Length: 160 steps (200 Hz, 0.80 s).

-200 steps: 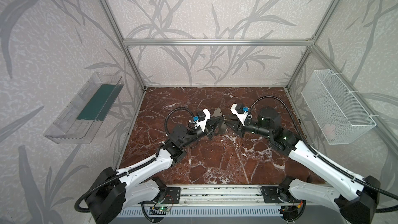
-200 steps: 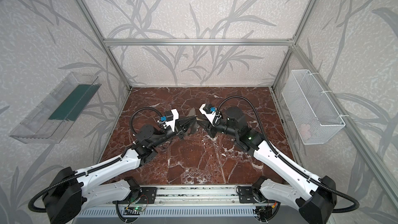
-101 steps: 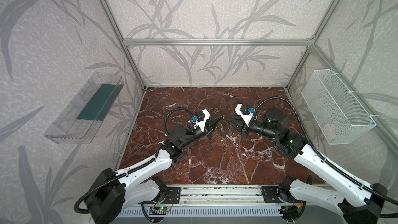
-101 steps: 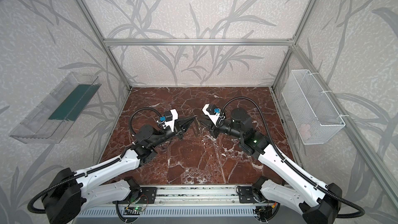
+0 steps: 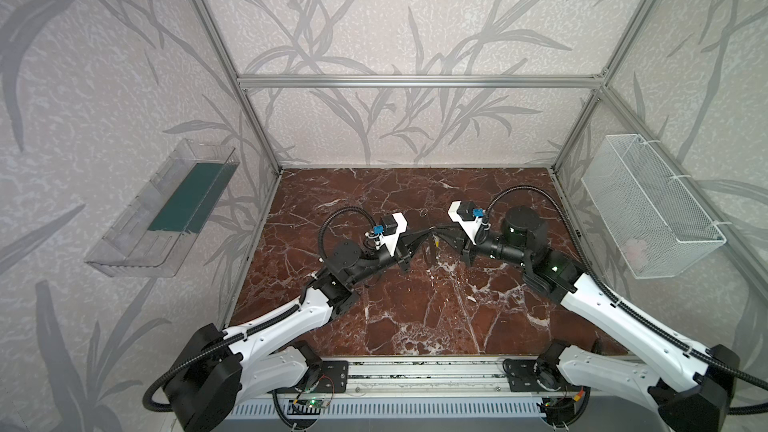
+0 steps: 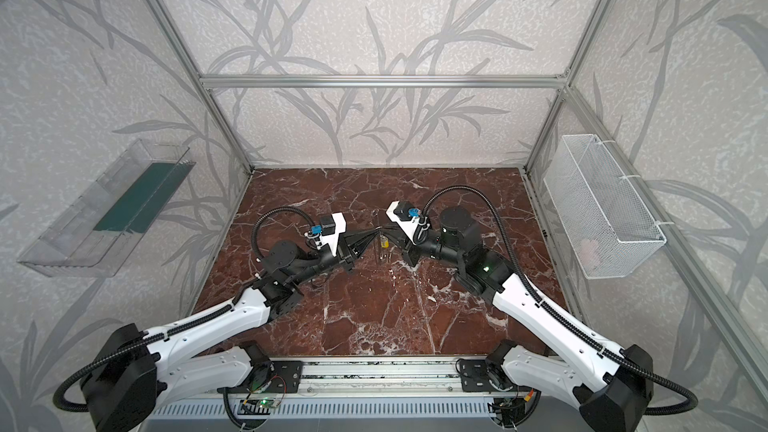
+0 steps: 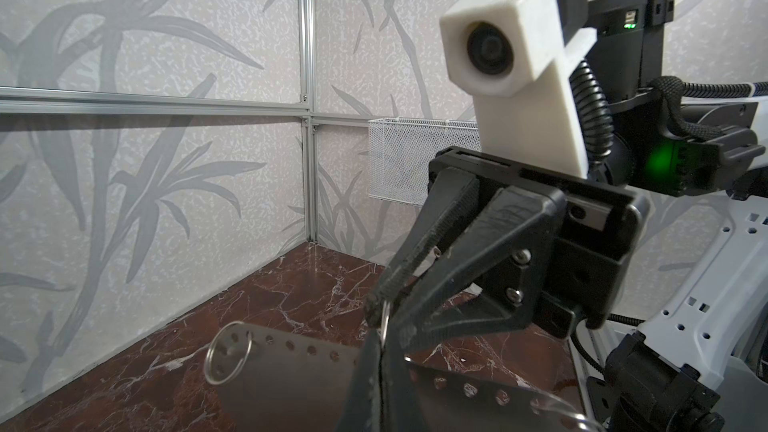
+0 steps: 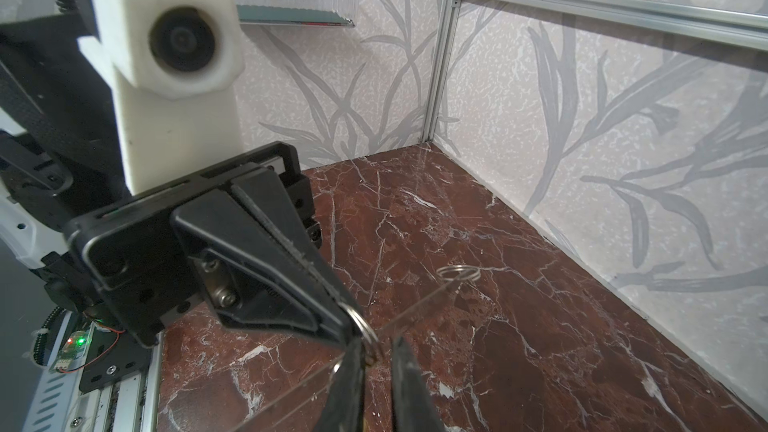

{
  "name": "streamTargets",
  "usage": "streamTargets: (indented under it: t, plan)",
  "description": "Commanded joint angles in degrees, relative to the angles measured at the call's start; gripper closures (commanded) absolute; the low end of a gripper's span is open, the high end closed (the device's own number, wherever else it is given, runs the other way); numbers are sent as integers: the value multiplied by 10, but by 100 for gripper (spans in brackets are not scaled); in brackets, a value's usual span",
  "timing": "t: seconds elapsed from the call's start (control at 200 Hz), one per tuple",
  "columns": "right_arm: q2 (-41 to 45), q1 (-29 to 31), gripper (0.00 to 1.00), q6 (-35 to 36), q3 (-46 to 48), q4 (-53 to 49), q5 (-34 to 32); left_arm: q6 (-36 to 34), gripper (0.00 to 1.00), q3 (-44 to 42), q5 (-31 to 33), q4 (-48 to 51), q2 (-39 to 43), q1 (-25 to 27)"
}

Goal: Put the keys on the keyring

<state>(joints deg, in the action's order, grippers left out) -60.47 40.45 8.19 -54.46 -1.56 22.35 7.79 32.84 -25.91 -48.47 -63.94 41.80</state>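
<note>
Left gripper (image 7: 376, 353) is clamped shut on the keyring (image 7: 291, 376), a flat piece with small holes along its rim, held clear of the marble table (image 5: 415, 309). Right gripper (image 7: 380, 312) meets it tip to tip over the middle of the table. Its jaws stand nearly together, with a slim gap showing in the right wrist view, and I cannot tell whether they pinch anything. The left fingers (image 7: 361, 384) cover the middle of the piece, and the crowded tips hide the exact point of contact. A second silver ring (image 7: 227, 352) sits over the rim holes at one end of the piece, away from both grippers.

The keys' own ring is right at the meeting tips, against a right finger (image 8: 353, 371). Its yellow tag (image 6: 385, 243) hangs just below, between the two grippers, in both top views.

A clear bin (image 5: 137, 243) on the left wall holds a dark green sheet (image 5: 189, 197). A white wire basket (image 5: 615, 168) on the right wall holds something pale (image 5: 633, 249), too blurred to name.
</note>
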Motion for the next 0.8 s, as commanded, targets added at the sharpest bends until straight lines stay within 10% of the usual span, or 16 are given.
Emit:
streamTargets:
  t: [0.0, 0.52, 0.795]
  plan:
    - [-8, 1, 86, -6, -7, 19, 30, 15, 100, 14, -20, -34, -1, 0]
    - [-21, -23, 100, 45, -23, -18, 130, 15, 100, 15, -12, -16, 3, -1]
    - [-47, -26, 100, 162, -97, -183, 105, -38, 81, 30, 23, 134, 68, -3]
